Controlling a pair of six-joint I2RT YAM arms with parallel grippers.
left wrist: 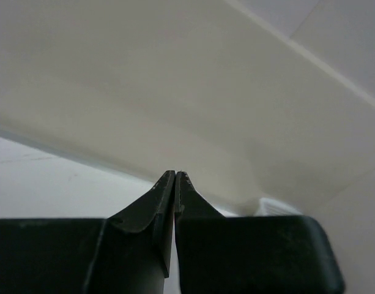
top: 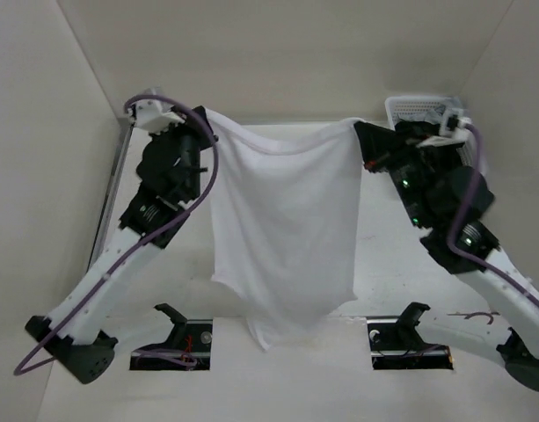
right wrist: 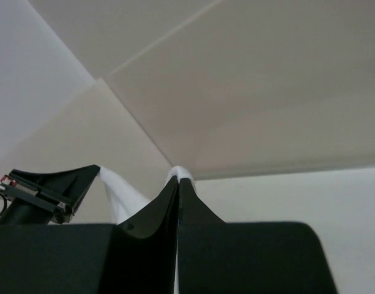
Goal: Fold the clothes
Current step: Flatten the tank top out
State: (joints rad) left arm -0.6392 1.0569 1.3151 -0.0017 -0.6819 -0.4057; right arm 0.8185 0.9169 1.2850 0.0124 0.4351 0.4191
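The clothes [top: 282, 220], one white thin garment, hang spread like a sheet between both raised grippers, with the lower hem bunched near the front edge. My left gripper [top: 205, 113] is shut on the garment's top left corner. In the left wrist view its tips [left wrist: 175, 174] are pressed together and almost no fabric shows. My right gripper [top: 360, 128] is shut on the top right corner. In the right wrist view a tuft of the clothes [right wrist: 183, 171] pokes out above the closed tips [right wrist: 178, 181], and the cloth stretches across to the left gripper [right wrist: 55, 184].
A white lattice basket [top: 417, 108] stands at the back right behind the right arm; it also shows in the left wrist view [left wrist: 274, 207]. Two black stands [top: 172, 321] [top: 410, 321] sit at the near edge. White walls enclose the table.
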